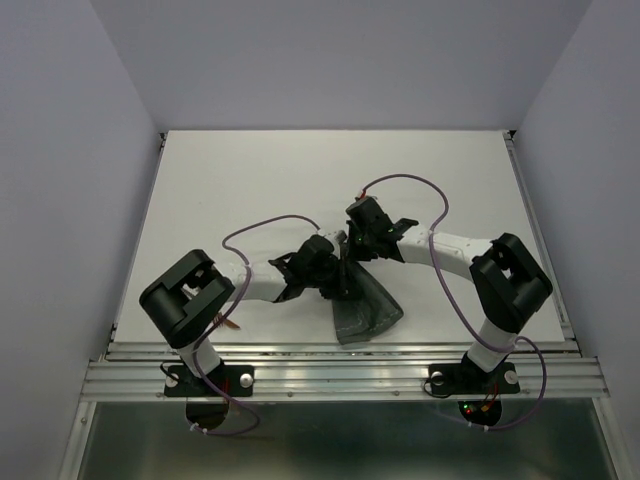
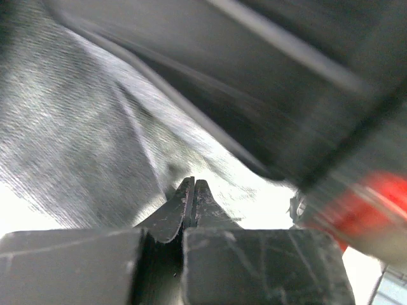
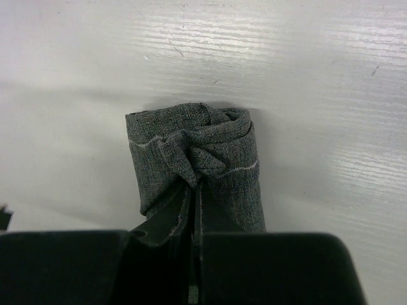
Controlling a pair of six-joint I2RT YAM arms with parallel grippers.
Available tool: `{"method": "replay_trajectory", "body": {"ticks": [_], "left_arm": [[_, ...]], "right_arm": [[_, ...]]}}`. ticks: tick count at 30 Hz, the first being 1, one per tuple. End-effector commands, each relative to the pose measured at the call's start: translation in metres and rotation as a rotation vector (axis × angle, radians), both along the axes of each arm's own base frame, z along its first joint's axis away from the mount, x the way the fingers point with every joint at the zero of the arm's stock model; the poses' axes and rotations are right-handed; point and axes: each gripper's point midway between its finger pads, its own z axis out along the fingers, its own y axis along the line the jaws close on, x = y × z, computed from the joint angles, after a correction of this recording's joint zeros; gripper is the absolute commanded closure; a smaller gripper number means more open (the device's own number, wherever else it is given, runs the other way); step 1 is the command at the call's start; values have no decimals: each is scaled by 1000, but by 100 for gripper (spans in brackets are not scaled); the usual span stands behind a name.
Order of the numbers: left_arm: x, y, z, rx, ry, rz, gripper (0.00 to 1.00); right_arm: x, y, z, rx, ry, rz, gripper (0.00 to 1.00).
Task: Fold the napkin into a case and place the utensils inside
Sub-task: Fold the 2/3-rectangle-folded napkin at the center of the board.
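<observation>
Pinching a bunched fold of the grey-green napkin [image 3: 213, 149], the right gripper [image 3: 194, 190] has its two fingers pressed together on the cloth. The cloth crumples into a knot right at the tips and shows as a short rolled stub just beyond them. Past that stub lies the bare white table [image 3: 318, 70], with the cloth's shadow along its far side.

The left gripper [image 2: 193, 190] also has its fingers pressed flat against each other. The napkin's weave begins right at the tips and spreads away ahead and to their left, but whether a fold is caught between them cannot be told. Ahead and to the right of these fingers a dark blurred bulk [image 2: 305, 82] crosses the view, with a red blur [image 2: 362, 203] beneath it.

From above, the two grippers meet almost tip to tip over the middle of the table. The napkin fans out from them back toward the arms' bases, its wide end close to the table's near edge.
</observation>
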Motion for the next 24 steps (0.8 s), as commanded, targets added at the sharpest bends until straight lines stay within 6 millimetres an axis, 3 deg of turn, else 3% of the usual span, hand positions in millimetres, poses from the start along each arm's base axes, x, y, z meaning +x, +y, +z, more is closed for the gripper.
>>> {"method": "replay_trajectory", "body": {"ticks": [1,3,13,16,24], "left_arm": [[-4,-13,51,-119,-152,-63,100],[-6,-7,55,-117,-164,-58,100],[-21,21,30,-21,-131,-47,100],[-22,20,16,5,-104,-55,100],[-15,-1,6,3,-95,-61,100]], "right_arm": [[7,1,16,14,-45,-16,99],[7,1,16,13,-46,-17,99],[7,1,17,14,-47,-19,99],[7,2,20,22,-52,-17,99],[5,1,24,27,-54,-15,99]]}}
